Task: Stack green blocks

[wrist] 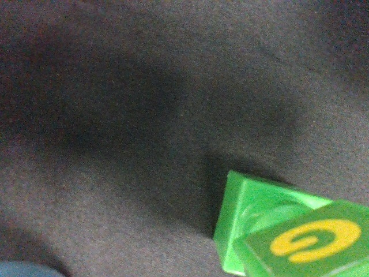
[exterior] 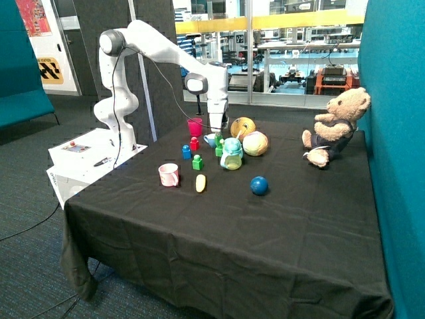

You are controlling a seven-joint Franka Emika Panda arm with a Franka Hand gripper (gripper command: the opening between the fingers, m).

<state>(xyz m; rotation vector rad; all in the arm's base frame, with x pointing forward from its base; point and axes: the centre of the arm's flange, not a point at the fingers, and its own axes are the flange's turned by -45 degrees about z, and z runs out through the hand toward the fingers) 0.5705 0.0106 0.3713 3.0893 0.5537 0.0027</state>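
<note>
My gripper (exterior: 217, 135) hangs low over the black cloth, between the magenta cup (exterior: 194, 126) and the pale green jar (exterior: 232, 154). Right under it are two green blocks (exterior: 219, 147), one above the other. In the wrist view a green block with a yellow letter on its face (wrist: 311, 242) lies over a second green block (wrist: 253, 213) whose round stud shows. I cannot tell whether they touch. A third green block (exterior: 198, 162) stands alone on the cloth nearer the front, beside the blue brick (exterior: 186, 152).
A red brick (exterior: 194, 143) stands behind the blue one. A pink mug (exterior: 169, 174), a yellow piece (exterior: 200, 183) and a blue ball (exterior: 259, 185) lie toward the front. An orange ball (exterior: 242, 126) and a yellow-green ball (exterior: 255, 143) sit behind the jar. A teddy bear (exterior: 335, 126) sits at the far side.
</note>
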